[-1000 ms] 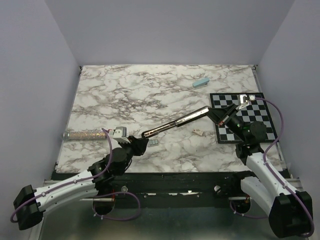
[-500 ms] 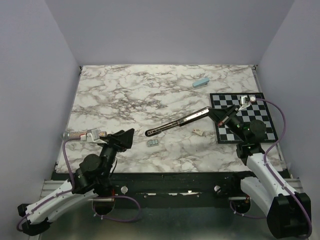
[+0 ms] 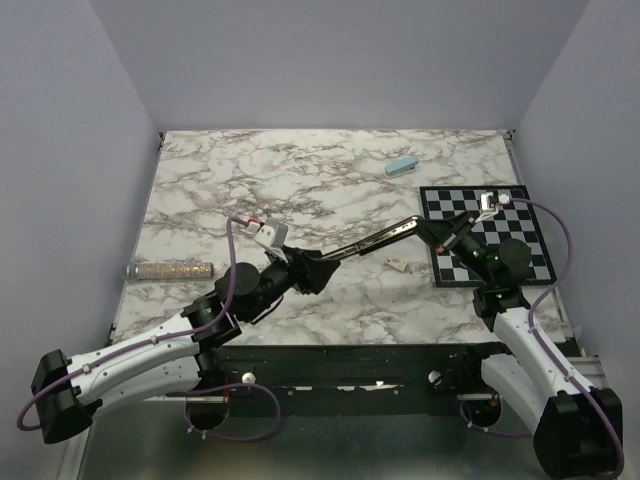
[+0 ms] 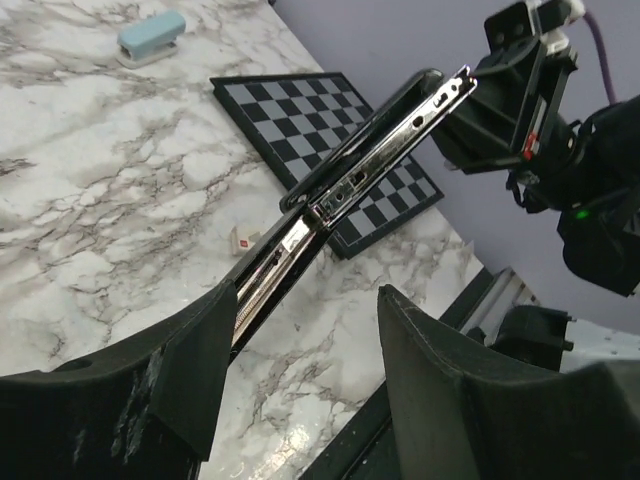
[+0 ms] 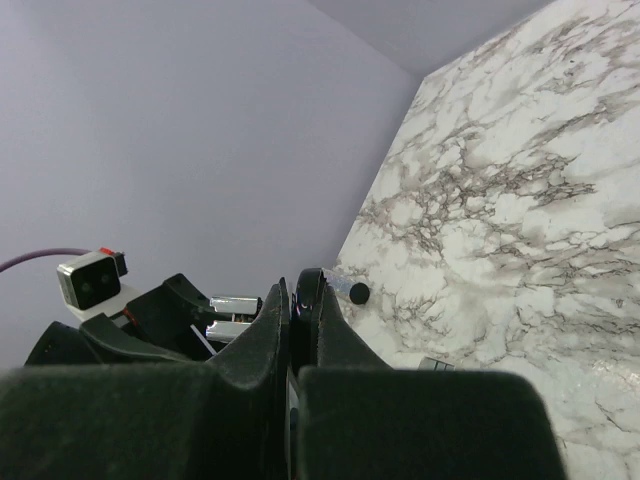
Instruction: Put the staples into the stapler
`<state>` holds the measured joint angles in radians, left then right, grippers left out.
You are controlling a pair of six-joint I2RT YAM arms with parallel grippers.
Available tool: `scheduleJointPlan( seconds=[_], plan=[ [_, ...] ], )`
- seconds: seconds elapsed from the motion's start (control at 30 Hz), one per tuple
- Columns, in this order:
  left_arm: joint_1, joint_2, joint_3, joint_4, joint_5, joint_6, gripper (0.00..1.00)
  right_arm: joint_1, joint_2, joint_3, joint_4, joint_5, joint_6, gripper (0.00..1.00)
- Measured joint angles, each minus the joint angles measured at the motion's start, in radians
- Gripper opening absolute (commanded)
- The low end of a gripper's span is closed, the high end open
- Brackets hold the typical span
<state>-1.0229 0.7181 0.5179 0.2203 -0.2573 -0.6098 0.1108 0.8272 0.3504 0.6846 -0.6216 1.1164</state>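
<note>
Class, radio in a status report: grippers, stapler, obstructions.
Left gripper open at near end of slim black stapler. Right gripper shut on far end. Grey staple strip partly visible. Path unobstructed.

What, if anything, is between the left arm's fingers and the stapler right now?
Nothing visible. The left gripper is open, and the low end of the stapler already reaches into the gap, close beside one of the fingers. The table, a small white block and the chessboard show around it. The right gripper holds the stapler's raised far end.
</note>
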Motion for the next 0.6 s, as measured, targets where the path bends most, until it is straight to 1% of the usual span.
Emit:
scheduleJointPlan(
  seconds=[0.13, 0.23, 0.37, 0.53, 0.6],
  plan=[
    [0.0, 0.081, -0.004, 0.036, 0.06, -0.006, 0.62, -0.001, -0.005, 0.0, -0.002, -0.001, 0.003, 0.01],
    [0.0, 0.1, -0.015, 0.071, 0.06, -0.012, 0.6, -0.002, -0.005, 0.0, 0.001, -0.002, 0.014, 0.01],
    [0.006, 0.114, -0.061, 0.106, 0.024, -0.016, 0.59, -0.002, -0.001, -0.001, 0.026, -0.018, 0.058, 0.01],
    [0.063, 0.156, -0.133, 0.159, 0.003, -0.034, 0.6, -0.009, 0.026, -0.021, 0.085, -0.031, 0.085, 0.01],
    [0.084, 0.172, -0.138, 0.167, 0.005, -0.037, 0.64, -0.013, 0.03, -0.025, 0.085, -0.03, 0.086, 0.01]
  ],
)
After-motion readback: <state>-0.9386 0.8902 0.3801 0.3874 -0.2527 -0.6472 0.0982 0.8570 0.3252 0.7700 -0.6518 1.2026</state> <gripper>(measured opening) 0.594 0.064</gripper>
